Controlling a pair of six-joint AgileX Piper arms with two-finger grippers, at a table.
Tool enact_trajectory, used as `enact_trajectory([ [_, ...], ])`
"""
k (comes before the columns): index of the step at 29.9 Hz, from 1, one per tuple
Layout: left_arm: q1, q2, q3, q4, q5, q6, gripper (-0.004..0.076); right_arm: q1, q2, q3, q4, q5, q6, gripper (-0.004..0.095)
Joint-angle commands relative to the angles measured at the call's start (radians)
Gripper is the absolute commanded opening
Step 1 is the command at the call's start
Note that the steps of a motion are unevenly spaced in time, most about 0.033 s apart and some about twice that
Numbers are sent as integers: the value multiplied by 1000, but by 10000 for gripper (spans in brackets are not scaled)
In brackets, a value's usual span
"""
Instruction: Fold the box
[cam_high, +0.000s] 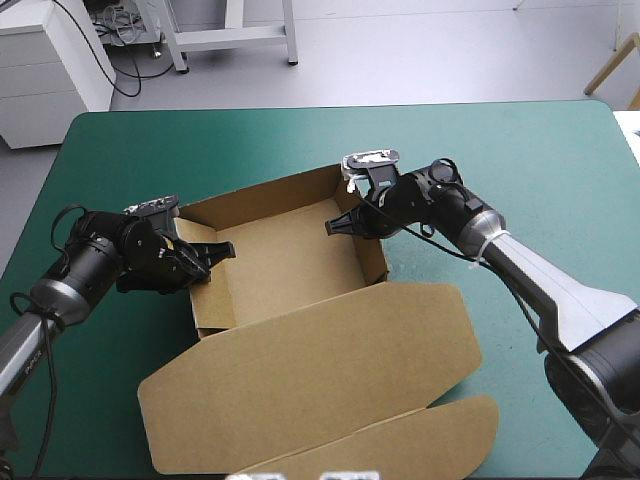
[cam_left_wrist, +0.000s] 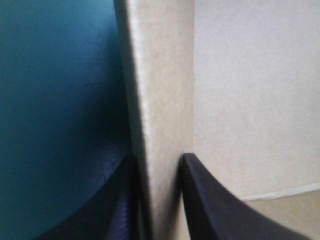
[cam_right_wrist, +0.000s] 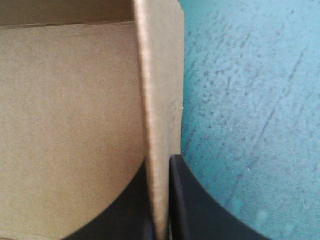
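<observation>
The brown box (cam_high: 285, 262) stands as an open tray in the middle of the table, its walls raised and its lid (cam_high: 320, 370) lying flat toward the near edge. My left gripper (cam_high: 213, 256) straddles the tray's left wall (cam_left_wrist: 162, 100), one black finger outside and one inside, shut on it (cam_left_wrist: 157, 200). My right gripper (cam_high: 345, 225) pinches the right wall (cam_right_wrist: 160, 75) about midway along, the board tight between its fingers (cam_right_wrist: 161, 200). The tray's floor shows bare in both wrist views.
The lid's rounded tuck flap (cam_high: 420, 440) reaches close to the table's near edge. Teal-green cover (cam_high: 520, 150) lies bare to the right of and beyond the box. White furniture stands past the table's far left corner.
</observation>
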Motion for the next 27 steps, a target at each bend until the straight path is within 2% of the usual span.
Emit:
enact_trajectory([
  [1, -8, -19, -28, -43, -99, -12, 151, 8, -80, -31, 136, -26, 25, -19],
  [9, -8, 4, -28, -34, -114, 49, -10, 8, -80, -31, 156, 25, -4, -19],
  [13, -8, 13, -42, -40, -123, 84, -10, 6, -80, -31, 114, 58, -28, -19],
  [15, -8, 22, -79, -45, -113, 151, -10, 5, -80, -31, 67, 87, -21, -19],
  [21, -8, 91, -266, -27, -2, 236, -10, 2, -80, -39, -116, 203, 68, -19],
  [27, -8, 216, -450, 14, 124, 263, -10, -99, -76, -41, -104, 326, 66, -19],
])
